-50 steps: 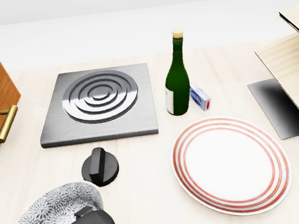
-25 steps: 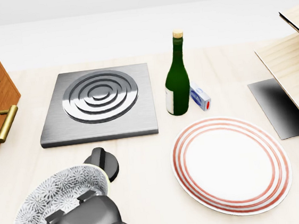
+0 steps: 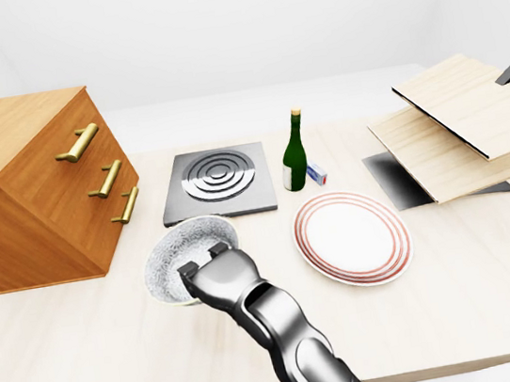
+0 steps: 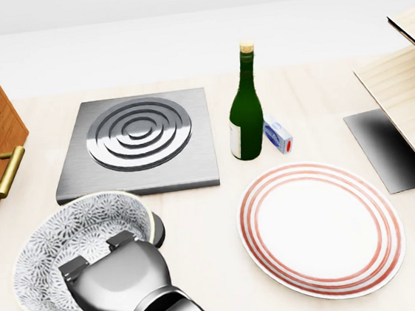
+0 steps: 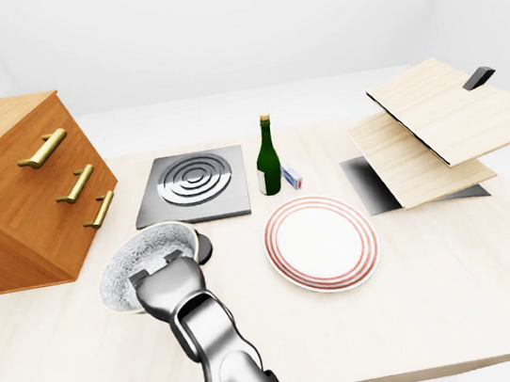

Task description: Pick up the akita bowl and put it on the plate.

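At the lower left of the head view, the robot's grey metallic left hand [image 4: 121,283] is gripping the white, grey-patterned akita bowl [image 4: 75,236] by the rim nearest the camera. The back of the hand is covering the fingers, so how they are closing on the rim cannot be seen. The bowl is tilting, with its opening turned up and toward the camera. Its upper right rim is overlapping a round black knob [image 4: 157,233], which is showing only as a sliver just beside the bowl.

The round white plate with red rings [image 4: 321,229] is lying flat on the pale wooden table [image 3: 496,281], to the right of the bowl and apart from it; nothing is resting on it.

Above the bowl in the head view, a square grey metal burner plate with concentric rings [image 4: 138,144] is lying flat. To its right, a tall dark green glass bottle [image 4: 245,114] is standing upright, with a small blue and white box [image 4: 278,135] just beside it. A brown wooden drawer cabinet with brass handles [image 3: 35,184] is sitting at the left of the left-eye view, and a rack of light wooden boards [image 3: 454,120] is sitting at the right.
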Motion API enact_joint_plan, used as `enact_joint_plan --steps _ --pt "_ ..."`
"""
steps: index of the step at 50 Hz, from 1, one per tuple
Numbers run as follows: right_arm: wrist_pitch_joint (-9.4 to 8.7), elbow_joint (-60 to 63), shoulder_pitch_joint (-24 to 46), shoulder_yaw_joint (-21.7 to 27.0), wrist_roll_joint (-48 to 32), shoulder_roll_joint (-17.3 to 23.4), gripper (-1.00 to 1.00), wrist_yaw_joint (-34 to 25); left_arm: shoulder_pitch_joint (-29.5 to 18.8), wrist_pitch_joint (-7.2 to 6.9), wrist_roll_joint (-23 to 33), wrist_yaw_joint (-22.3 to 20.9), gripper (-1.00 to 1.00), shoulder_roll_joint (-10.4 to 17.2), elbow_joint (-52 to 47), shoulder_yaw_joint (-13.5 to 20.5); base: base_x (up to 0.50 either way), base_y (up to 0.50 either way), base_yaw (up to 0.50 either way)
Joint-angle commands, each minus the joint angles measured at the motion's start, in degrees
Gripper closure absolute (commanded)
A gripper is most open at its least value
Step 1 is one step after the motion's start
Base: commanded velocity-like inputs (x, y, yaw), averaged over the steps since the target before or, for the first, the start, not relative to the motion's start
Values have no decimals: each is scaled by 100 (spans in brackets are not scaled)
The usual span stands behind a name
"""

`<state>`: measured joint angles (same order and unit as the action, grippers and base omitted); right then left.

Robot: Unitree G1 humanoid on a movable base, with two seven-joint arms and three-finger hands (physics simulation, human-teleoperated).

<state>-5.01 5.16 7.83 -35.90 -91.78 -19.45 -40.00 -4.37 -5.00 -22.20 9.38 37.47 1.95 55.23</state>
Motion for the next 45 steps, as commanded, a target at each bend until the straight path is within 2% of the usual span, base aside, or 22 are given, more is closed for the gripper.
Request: enact_joint_plan --steps 1,15,45 --pt "1 57 229 263 -197 -55 100 0 2 0 -2 -1 -100 1 15 -1 0 0 0" --pt "1 -8 427 602 133 -55 100 0 11 0 -1 6 -100 -7 11 -5 0 0 0" --pt "1 484 375 782 469 188 100 0 0 0 10 45 -100 -1 53 -21 0 0 0"
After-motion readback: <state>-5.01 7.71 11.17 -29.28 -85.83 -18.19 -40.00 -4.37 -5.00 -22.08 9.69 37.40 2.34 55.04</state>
